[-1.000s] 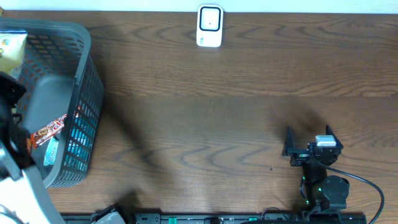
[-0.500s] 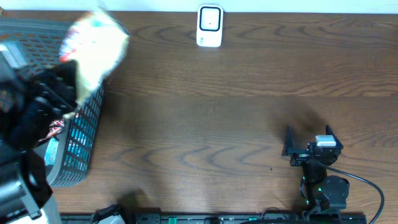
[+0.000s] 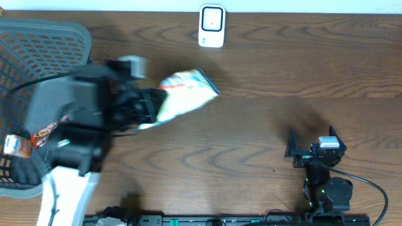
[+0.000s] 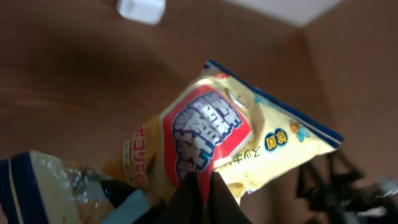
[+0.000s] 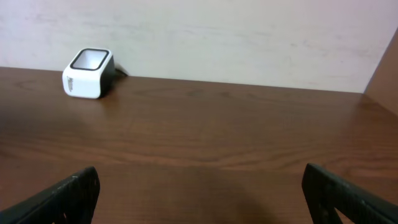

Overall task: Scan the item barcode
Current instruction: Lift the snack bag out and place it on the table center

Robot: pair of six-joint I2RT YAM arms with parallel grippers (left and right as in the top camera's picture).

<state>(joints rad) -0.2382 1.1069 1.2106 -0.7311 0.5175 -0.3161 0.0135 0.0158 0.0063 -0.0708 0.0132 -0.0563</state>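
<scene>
a dark wood-grain bench (image 3: 251, 125) fills the overhead view, and a pale wall (image 5: 249, 37) rises behind its far edge in the right wrist view. at the far left stands a dark grey mesh basket (image 3: 44, 37). a red-printed packet (image 3: 49, 133) and a small orange-and-white packet (image 3: 17, 144) lie inside it, towards its near side. the left arm (image 3: 88, 119) reaches out over the basket's right rim and shows blurred. the left gripper (image 3: 149, 105) is closed right down on the near end of a snack bag (image 3: 187, 93). in the left wrist view its two dark fingers (image 4: 189, 202) are pressed together over the bag's lower edge. the snack bag is pale yellow with a red panel of white lettering and a blue strip along one seam. it is held above the bench, just right of the basket and on the near side of the scanner (image 3: 211, 26), apart from it. whether a barcode faces the scanner cannot be told. the scanner is a small white box with a dark window, standing at the far edge of the bench near the middle. well to the right, near the front edge, the right gripper (image 3: 312, 141) is held well above the bench with its jaws spread wide, holding nothing and touching nothing. its two dark fingertips (image 5: 71, 193) show at the bottom corners of the right wrist view.
</scene>
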